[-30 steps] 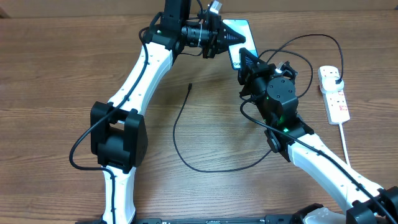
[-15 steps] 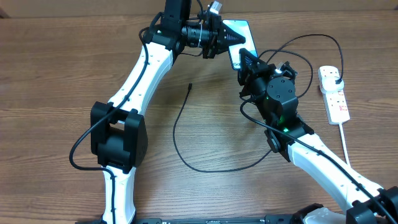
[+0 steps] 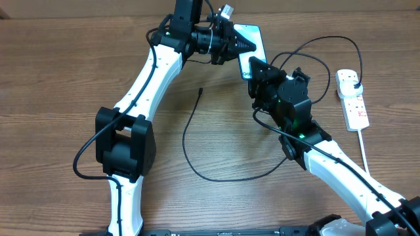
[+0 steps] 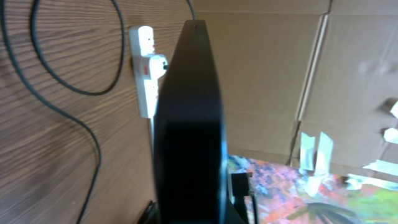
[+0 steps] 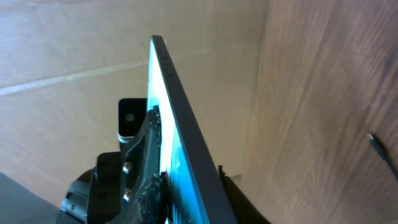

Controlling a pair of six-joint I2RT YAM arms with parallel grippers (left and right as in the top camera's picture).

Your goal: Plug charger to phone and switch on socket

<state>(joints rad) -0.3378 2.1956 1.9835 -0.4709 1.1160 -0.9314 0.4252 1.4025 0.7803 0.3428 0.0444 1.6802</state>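
The phone (image 3: 253,36) is held off the table at the back, its blue-teal screen partly showing. My left gripper (image 3: 240,44) is shut on it from the left; in the left wrist view the phone (image 4: 189,112) stands edge-on as a dark slab rising from the gripper (image 4: 189,218). My right gripper (image 3: 257,68) straddles the phone's near end. In the right wrist view its jaws (image 5: 189,171) flank the phone (image 5: 180,124), with a thin gap at the back. The charger's connector tip (image 3: 200,90) lies loose on the table. The socket (image 3: 352,98) lies at the right.
The black cable (image 3: 210,176) loops across the middle of the table and arcs back to a plug on the socket's far end (image 3: 355,79). The socket's thick white cord (image 3: 365,154) runs toward the front. Cardboard walls stand behind the table (image 4: 280,62).
The right gripper's jaws have loosened around the phone. The phone and both grippers have shifted slightly downward.
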